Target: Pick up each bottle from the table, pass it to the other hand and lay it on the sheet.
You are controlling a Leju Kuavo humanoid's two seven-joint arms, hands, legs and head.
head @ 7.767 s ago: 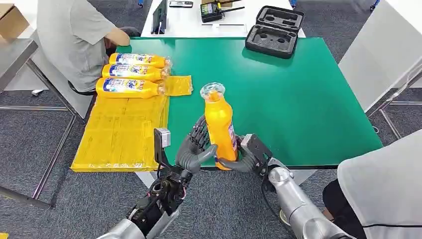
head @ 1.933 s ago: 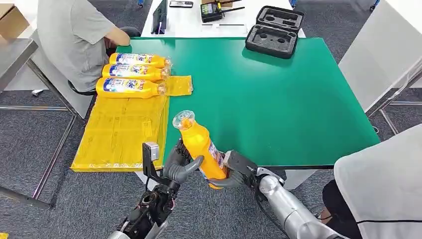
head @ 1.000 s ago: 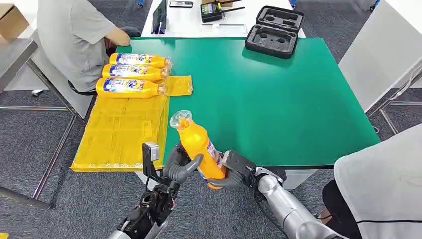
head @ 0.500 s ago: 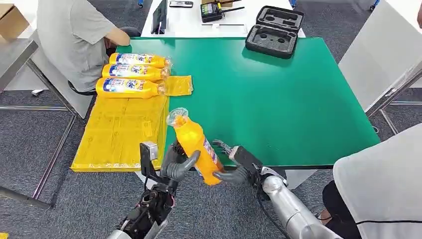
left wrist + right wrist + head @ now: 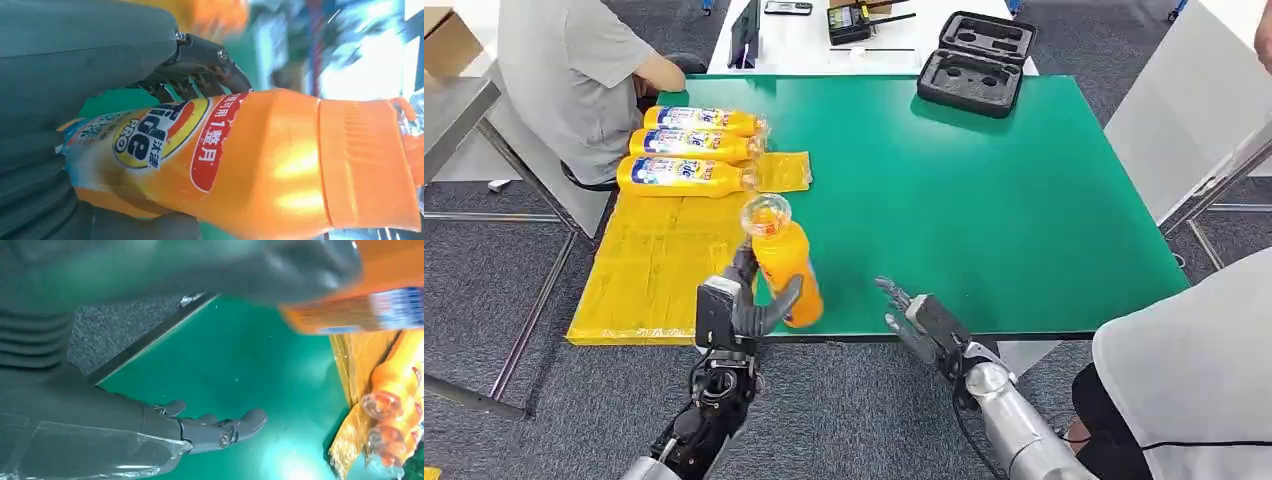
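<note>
One bottle [image 5: 782, 266] gripped by left hand [image 5: 749, 305]; right hand [image 5: 921, 318] empty

Left hand [image 5: 75, 125] gripping orange bottle [image 5: 280, 165], label facing camera

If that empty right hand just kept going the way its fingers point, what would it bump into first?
Probably the bottle that the left hand holds: the right hand points up-left over the green table. Depth is unclear.

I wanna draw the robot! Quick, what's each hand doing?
Left hand: holding the orange bottle.
Right hand: open, holding nothing.
</note>
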